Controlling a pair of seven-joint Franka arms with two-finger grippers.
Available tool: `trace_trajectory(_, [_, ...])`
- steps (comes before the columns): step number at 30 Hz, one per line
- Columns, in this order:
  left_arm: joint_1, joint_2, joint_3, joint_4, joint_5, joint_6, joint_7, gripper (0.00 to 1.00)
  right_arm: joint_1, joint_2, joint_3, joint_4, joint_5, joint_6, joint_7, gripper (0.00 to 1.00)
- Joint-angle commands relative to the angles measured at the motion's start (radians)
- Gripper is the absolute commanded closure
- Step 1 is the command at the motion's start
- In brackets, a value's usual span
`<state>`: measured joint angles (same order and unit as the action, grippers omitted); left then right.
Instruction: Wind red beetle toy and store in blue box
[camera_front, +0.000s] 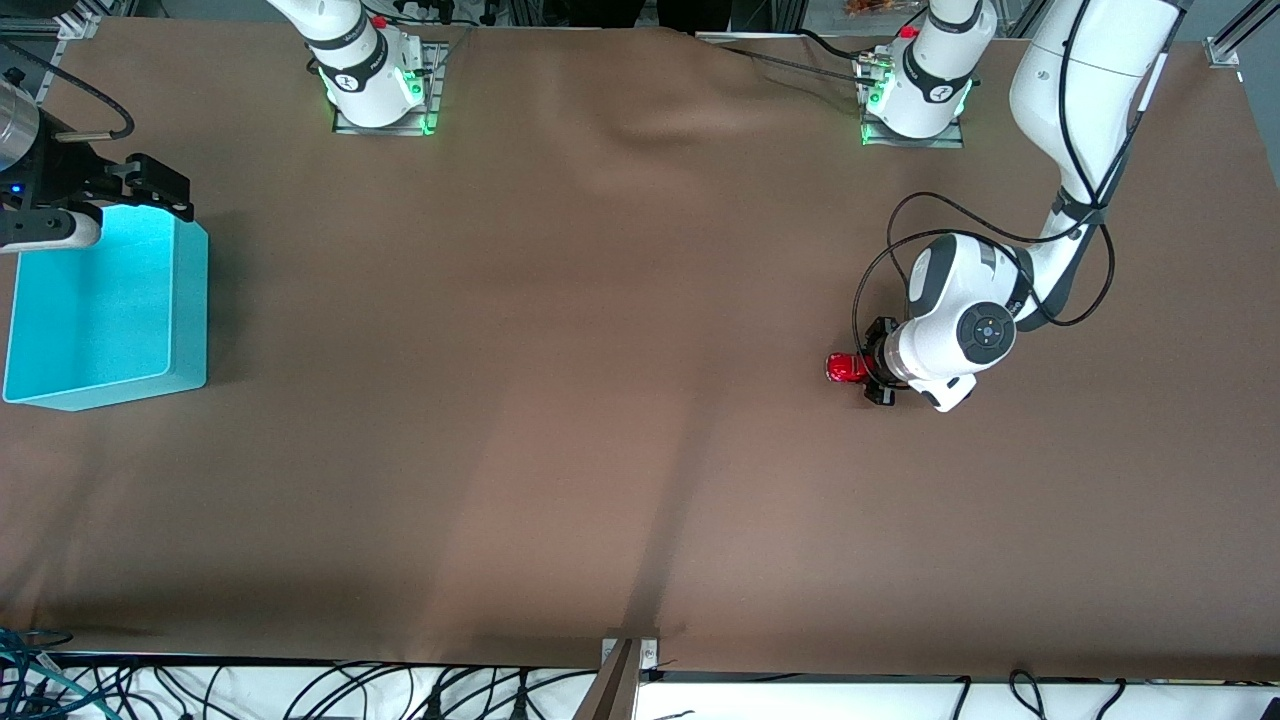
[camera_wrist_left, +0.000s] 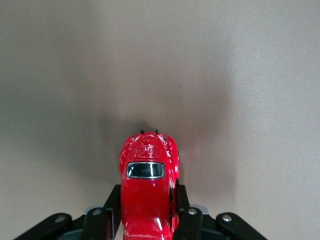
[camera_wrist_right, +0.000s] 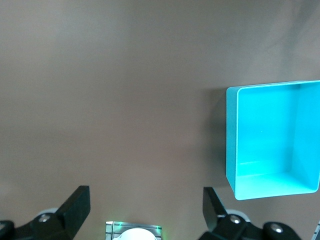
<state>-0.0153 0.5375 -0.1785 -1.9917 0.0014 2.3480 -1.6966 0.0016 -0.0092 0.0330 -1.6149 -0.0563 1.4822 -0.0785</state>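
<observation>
Here, toy location: the red beetle toy (camera_front: 846, 368) sits low over the brown table (camera_front: 600, 420) toward the left arm's end, well apart from the box.
Left gripper: the left gripper (camera_front: 872, 372) has its fingers (camera_wrist_left: 114, 210) clamped on the car's flanks at one end.
Handling: probably light and rigid; the glossy rounded shell looks slippery, so the straighter sides are the best hold.
Right gripper: the right gripper (camera_front: 150, 190) waits over the box's edge, fingers (camera_wrist_right: 75, 205) wide apart, empty.
Box: the blue box (camera_front: 190, 300) stands empty at the right arm's end; stiff plastic.
Count: one toy, one box, two grippers.
</observation>
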Motion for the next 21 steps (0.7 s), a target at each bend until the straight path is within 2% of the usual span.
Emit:
trace_trajectory(1, [0.012,0.052,0.034,0.013,0.046,0.048,0.044,1.0,-0.003,0.011,0.001,0.032,0.003,-0.023,0.0,0.0])
trace_trajectory(21, [0.031,0.07,0.109,0.027,0.042,0.067,0.124,1.0,-0.003,0.011,0.002,0.032,0.003,-0.023,0.0,0.0])
